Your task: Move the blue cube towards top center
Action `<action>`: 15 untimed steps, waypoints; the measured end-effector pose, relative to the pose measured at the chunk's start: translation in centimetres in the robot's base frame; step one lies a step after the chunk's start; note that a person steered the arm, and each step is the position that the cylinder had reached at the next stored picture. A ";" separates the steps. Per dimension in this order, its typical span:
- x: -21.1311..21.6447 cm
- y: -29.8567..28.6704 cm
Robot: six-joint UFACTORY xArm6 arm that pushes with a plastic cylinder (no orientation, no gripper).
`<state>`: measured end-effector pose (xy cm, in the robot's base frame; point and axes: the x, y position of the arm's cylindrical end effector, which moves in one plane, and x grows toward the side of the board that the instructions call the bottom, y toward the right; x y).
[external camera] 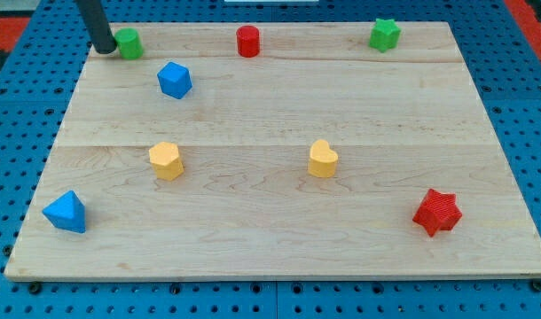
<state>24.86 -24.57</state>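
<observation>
Currently my tip sits top-left, touching the green block; no claw fitted. Blue cube lies below-right. Swing round its lower-left side, push toward red cylinder.

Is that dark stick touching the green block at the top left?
Cannot tell. In the camera view my tip sits right against the green block with no visible gap, but overlap could hide one.

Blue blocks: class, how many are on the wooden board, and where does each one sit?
2. One blue block sits near the view's top left, below and right of my tip. The other blue block sits at the view's bottom left corner. None looks hidden.
</observation>
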 end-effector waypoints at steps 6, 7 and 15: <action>7.1 4.0; 7.1 4.0; 13.2 20.6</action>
<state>38.05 -3.99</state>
